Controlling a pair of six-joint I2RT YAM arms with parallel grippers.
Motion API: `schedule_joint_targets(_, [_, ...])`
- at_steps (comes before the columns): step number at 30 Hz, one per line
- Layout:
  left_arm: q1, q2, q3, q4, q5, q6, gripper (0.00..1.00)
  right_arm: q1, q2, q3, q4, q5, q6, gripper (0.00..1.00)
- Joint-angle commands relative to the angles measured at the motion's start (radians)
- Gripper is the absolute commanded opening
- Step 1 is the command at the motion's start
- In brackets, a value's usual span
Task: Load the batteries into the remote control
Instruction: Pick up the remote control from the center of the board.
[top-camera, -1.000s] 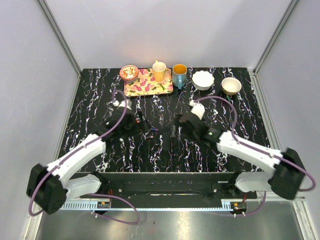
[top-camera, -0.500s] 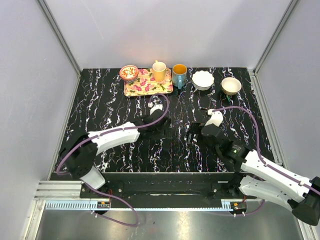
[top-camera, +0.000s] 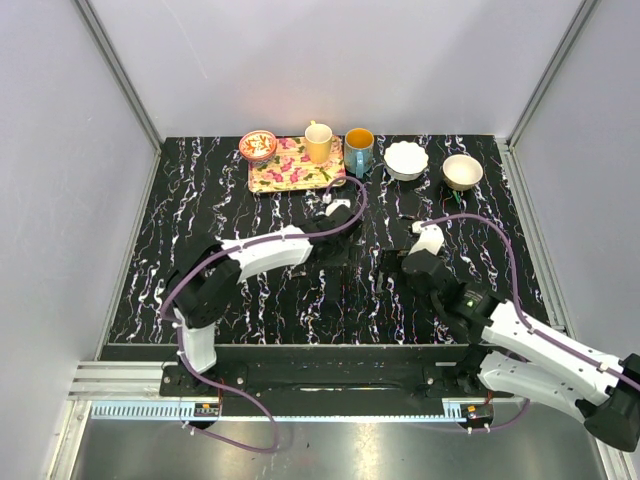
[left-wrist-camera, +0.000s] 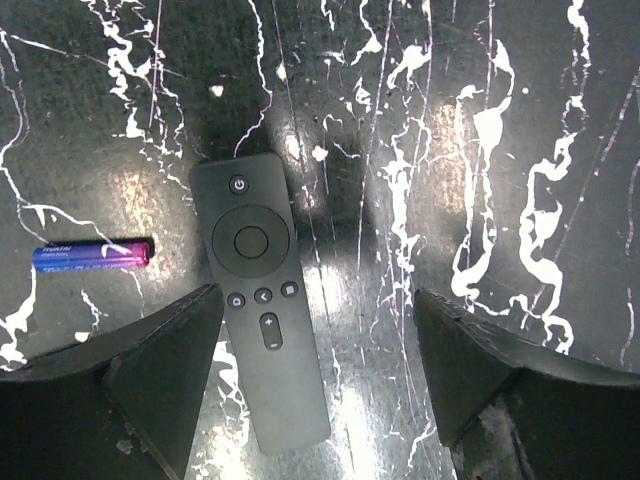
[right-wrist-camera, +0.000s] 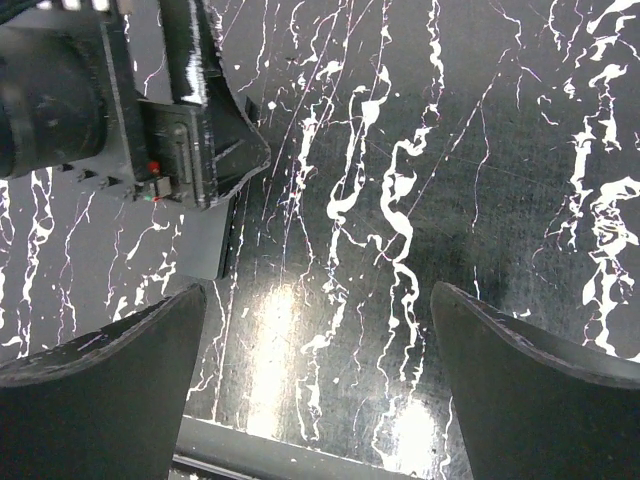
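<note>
Currently, one battery (left-wrist-camera: 92, 256) lies on its side on the black marbled table (left-wrist-camera: 520, 120), just left of the remote control (left-wrist-camera: 262, 340) and apart from it. The remote control lies flat, buttons up, near the table's middle. The left gripper (left-wrist-camera: 318, 295) hangs over it with jaws wide apart; the remote sits between them, close by one finger, not clamped. The right gripper (right-wrist-camera: 318, 290), just beside it, stands fully open above the table surface, holding nothing.

Black marbled table (top-camera: 200, 200), remote control (left-wrist-camera: 258, 340), battery (left-wrist-camera: 90, 256), floral tray (top-camera: 295, 170), blue mug (top-camera: 359, 150), white bowl (top-camera: 406, 158)
</note>
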Motion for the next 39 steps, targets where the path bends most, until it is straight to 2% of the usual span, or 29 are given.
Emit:
schedule_joint_targets(1, [0.001, 0.051, 0.069, -0.060, -0.048, 0.019, 0.80, -0.003, -0.048, 0.005, -0.017, 0.001, -0.001, 1.00])
schedule_joint_targets(7, [0.008, 0.068, 0.083, -0.081, -0.090, 0.013, 0.80, -0.003, -0.085, 0.002, -0.037, 0.005, 0.003, 1.00])
schedule_joint_targets(13, [0.034, 0.072, 0.080, -0.066, -0.070, 0.033, 0.80, -0.003, -0.083, -0.012, -0.036, 0.005, 0.012, 1.00])
schedule_joint_targets(27, [0.042, 0.171, 0.125, -0.060, -0.038, 0.066, 0.70, -0.003, -0.091, -0.014, -0.054, 0.004, 0.021, 1.00])
schedule_joint_targets(33, [0.041, 0.172, 0.106, -0.057, -0.032, 0.074, 0.58, -0.001, -0.105, -0.023, -0.060, 0.010, 0.027, 1.00])
schedule_joint_targets(37, [0.040, 0.166, 0.086, -0.049, -0.027, 0.079, 0.42, -0.001, -0.106, -0.020, -0.064, 0.010, 0.029, 1.00])
schedule_joint_targets(38, [0.041, 0.163, 0.082, -0.046, -0.025, 0.080, 0.35, -0.003, -0.106, -0.017, -0.067, 0.008, 0.030, 1.00])
schedule_joint_targets(39, [0.041, 0.158, 0.073, -0.041, -0.025, 0.082, 0.31, -0.003, -0.106, -0.015, -0.067, 0.010, 0.030, 1.00])
